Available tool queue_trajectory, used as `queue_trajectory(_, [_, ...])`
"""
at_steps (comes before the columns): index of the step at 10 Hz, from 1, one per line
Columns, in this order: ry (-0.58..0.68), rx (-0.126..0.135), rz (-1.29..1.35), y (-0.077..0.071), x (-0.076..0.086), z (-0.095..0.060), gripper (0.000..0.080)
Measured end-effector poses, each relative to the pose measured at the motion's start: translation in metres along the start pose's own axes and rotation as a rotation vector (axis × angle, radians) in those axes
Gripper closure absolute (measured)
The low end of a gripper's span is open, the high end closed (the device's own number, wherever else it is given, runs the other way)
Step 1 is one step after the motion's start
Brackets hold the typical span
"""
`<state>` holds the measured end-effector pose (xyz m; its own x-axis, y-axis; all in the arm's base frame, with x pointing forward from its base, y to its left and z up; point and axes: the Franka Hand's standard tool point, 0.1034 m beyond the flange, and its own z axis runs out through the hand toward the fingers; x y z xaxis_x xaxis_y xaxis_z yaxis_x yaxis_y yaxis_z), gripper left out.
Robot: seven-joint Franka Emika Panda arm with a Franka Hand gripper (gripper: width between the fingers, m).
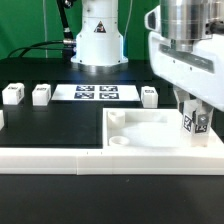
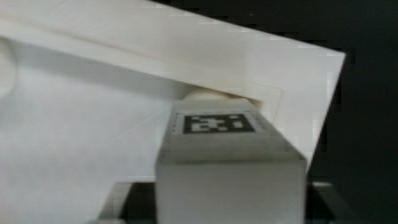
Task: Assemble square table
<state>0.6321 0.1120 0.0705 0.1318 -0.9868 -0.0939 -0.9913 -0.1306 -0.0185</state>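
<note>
A black desk [image 1: 50, 125] fills most of the exterior view. A green backdrop [image 1: 25, 25] hangs behind it, and the robot's white base [image 1: 98, 35] stands at the middle of the desk's far edge.

The marker board [image 1: 95, 93], printed with 4 tags, lies flat in front of the base. 3 loose legs stand in a row level with the board, each a short white block bearing a black-and-white tag. 1 leg [image 1: 12, 94] is near the desk's edge at the exterior view's left. A second leg [image 1: 41, 94] stands just beside the board's left end. A third leg [image 1: 149, 96] stands off the board's right end.

A long white border bar [image 1: 60, 156] runs across the desk. The square tabletop [image 1: 150, 132] lies flat against the bar, toward the exterior view's right. Its rimmed, recessed face is turned up, and 2 round corner holes show on its left side.

The gripper [image 1: 193, 115] reaches down over the tabletop's right side. Its jaws are partly closed on a 4th leg, the held leg [image 1: 190, 125], pinching it from 2 sides. The tag on this leg faces the wrist camera.

In the wrist view the held leg [image 2: 217, 150] points at a corner of the tabletop [image 2: 107, 120], just inside the raised rim. Its far end meets that corner, but I cannot tell whether it sits in a hole. Black desk shows beyond the rim.
</note>
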Motion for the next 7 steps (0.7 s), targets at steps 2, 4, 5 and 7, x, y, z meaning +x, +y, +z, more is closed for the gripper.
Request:
queue_trajectory(2, [0.003,0.009,0.280,0.0008,0.0013,0.0000,0.0508])
queue_trajectory(4, [-0.045,0.051,0.497,0.0033,0.0020,-0.0005,0.0508])
queue_trajectory(5, [-0.056,0.060,0.579,0.0029,0.0015,-0.0006,0.0508])
queue_trajectory(7, [-0.073,0.088,0.634,0.0029,0.0008,-0.0005,0.0496])
